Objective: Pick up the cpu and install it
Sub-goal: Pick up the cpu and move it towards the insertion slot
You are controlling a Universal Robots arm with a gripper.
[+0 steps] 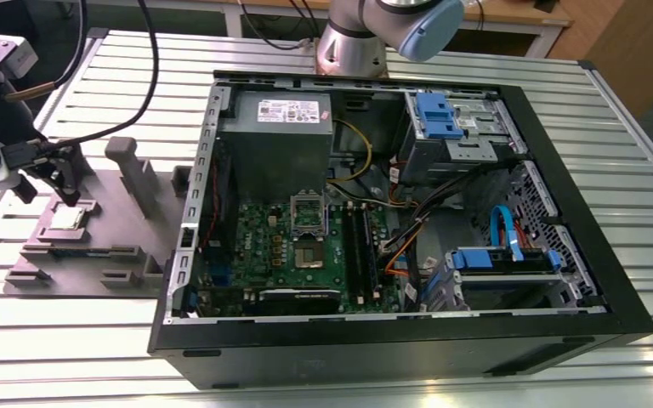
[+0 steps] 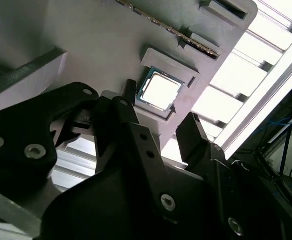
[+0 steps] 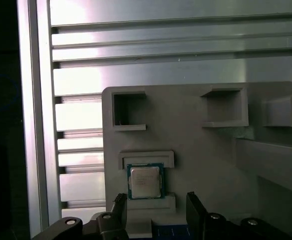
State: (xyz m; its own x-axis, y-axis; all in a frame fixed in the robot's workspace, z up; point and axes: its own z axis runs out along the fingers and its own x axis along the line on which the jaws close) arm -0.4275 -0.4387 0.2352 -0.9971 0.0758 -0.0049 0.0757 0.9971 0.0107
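Note:
The cpu (image 1: pixel 68 219) is a small flat square chip with a silvery top. It lies in a shallow pocket of a grey holder block (image 1: pixel 111 246) at the exterior view's left, outside the computer case. My gripper (image 1: pixel 52 194) hangs just above it, open, with nothing between its black fingers. In both wrist views the cpu (image 2: pixel 160 90) (image 3: pixel 145 181) lies flat in its recess, a little beyond the fingertips (image 2: pixel 131 95) (image 3: pixel 120 202). Inside the case, the motherboard's socket (image 1: pixel 309 252) sits below a grey metal box.
The open black computer case (image 1: pixel 417 340) fills the middle of the slatted metal table (image 1: pixel 77 340). It holds cables, blue drive brackets (image 1: pixel 440 115) and a grey box with a white label (image 1: pixel 286 119). Upright posts (image 1: pixel 133 170) rise from the holder block beside the gripper.

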